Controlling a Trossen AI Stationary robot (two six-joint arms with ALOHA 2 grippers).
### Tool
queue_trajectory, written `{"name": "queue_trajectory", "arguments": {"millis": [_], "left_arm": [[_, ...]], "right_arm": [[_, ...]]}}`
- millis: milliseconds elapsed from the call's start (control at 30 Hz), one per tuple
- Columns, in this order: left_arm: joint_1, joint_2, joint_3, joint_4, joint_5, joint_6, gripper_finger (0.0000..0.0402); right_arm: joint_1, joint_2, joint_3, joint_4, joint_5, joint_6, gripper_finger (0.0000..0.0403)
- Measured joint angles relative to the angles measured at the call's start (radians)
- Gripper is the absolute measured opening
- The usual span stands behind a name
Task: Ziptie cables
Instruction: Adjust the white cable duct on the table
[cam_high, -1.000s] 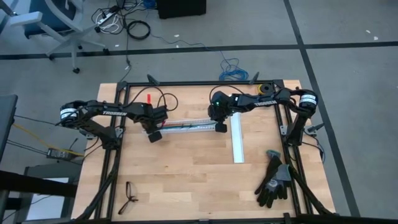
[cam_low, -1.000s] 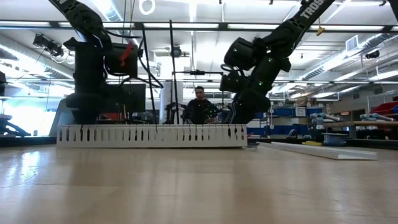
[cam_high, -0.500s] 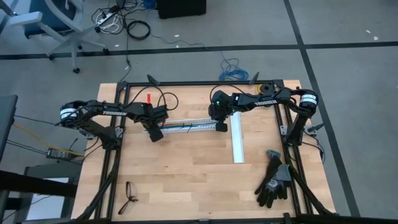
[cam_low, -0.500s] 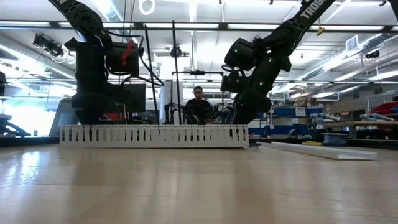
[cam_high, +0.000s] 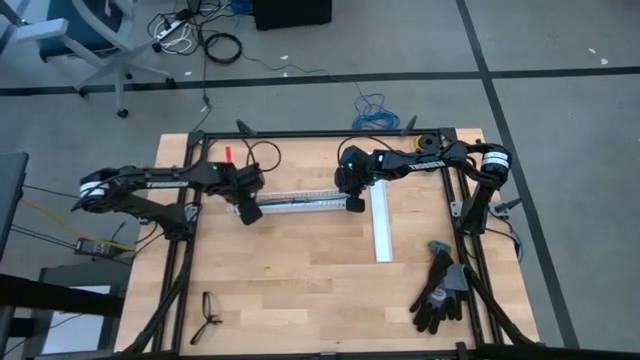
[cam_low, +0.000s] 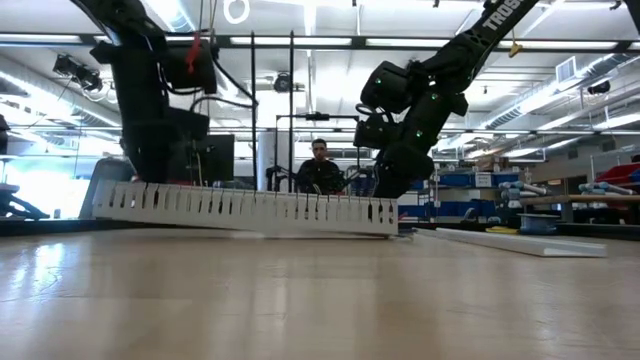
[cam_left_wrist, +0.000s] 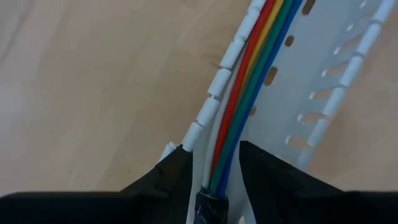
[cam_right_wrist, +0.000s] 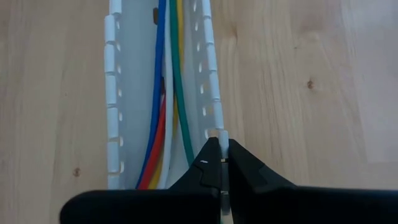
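Wood tabletop (cam_high: 300, 280): pale planks inside a black frame, my two arms reaching in from either side.
Slotted channel (cam_high: 297, 203): white plastic, lying across the far half of the table between my grippers; in the low view its end under my left arm sits raised off the wood while the other end rests down.
Second channel (cam_high: 382, 222): flat white strip, at a right angle, just beside my right gripper.
Clutter: black work gloves (cam_high: 440, 290) near the front right corner, eyeglasses (cam_high: 208, 317) front left, well apart from the work.
Cables (cam_left_wrist: 249, 81): red, yellow, green and blue wires running along inside the slotted channel, their dark sheath between my left fingers.
Left gripper (cam_left_wrist: 211, 180): fingers parted around the sheathed end; whether they press it I cannot tell.
Right gripper (cam_right_wrist: 221, 163): pinched tight on the channel's side wall, cables just beside it.
Background: a person beyond the table.
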Motion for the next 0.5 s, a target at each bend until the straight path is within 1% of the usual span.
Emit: {"name": "queue_trajectory", "arguments": {"millis": [267, 500], "left_arm": [[0.0, -0.095, -0.002, -0.002, -0.005, -0.013, 0.0142], [0.0, -0.087, -0.003, 0.009, -0.012, -0.034, 0.0142]], "right_arm": [[0.0, 0.0, 0.0, -0.001, 0.001, 0.01, 0.0001], [0.0, 0.0, 0.0, -0.001, 0.002, 0.01, 0.0001]]}}
